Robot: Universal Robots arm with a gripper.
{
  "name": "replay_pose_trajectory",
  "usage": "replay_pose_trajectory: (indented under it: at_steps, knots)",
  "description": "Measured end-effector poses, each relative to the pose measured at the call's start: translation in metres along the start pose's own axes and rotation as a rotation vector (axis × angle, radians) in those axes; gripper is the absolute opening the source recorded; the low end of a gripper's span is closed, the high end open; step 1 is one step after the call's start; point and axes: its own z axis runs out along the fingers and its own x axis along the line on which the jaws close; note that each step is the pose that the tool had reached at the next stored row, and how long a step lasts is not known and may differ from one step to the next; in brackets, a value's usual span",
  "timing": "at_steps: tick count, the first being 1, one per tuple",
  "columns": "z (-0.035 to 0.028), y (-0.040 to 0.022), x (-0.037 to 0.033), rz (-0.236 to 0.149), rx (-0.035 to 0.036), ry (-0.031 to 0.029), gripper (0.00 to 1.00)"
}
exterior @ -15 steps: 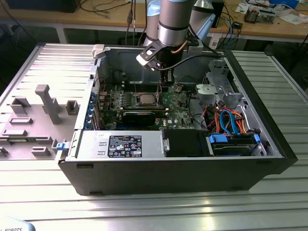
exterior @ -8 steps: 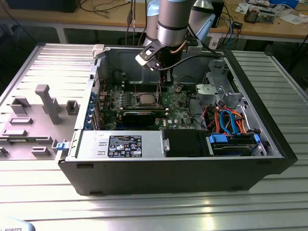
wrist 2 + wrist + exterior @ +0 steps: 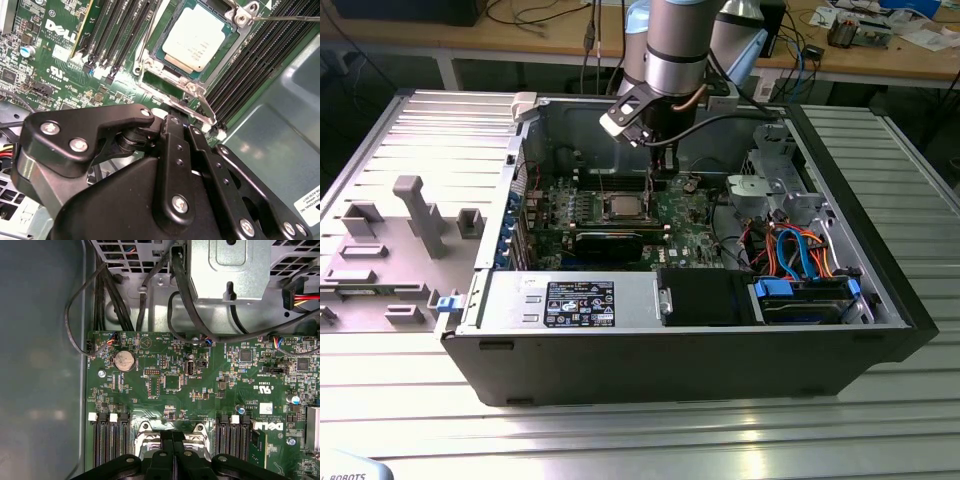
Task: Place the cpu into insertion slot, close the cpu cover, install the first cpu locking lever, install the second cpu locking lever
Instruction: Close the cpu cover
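The cpu (image 3: 197, 35) lies flat in the insertion slot (image 3: 624, 207) on the green motherboard (image 3: 200, 385), silver top up. Beside the chip stands the cpu cover (image 3: 169, 76), a silver frame that looks raised open. One thin metal locking lever (image 3: 287, 18) stands upright from a corner of the socket. A second thin lever (image 3: 149, 30) runs along another side. My gripper (image 3: 653, 188) hangs straight down just behind the socket, fingertips (image 3: 172, 127) pressed together at the cover's edge. My gripper (image 3: 173, 436) looks shut, with nothing visible between its fingers.
Black memory slots (image 3: 260, 65) flank the socket on both sides. A long black card (image 3: 610, 243) lies in front of it. Cables (image 3: 190, 305) and a metal bracket hang behind the board, beside a coin cell (image 3: 123, 360). Drive bays with blue and orange cables (image 3: 800, 255) fill the exterior view's right.
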Motion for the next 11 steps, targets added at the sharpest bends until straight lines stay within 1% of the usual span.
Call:
replay_pose_trajectory:
  at_steps: [11]
  knots:
    - [0.0, -0.0028, 0.0, 0.0, 0.0, -0.0001, 0.11]
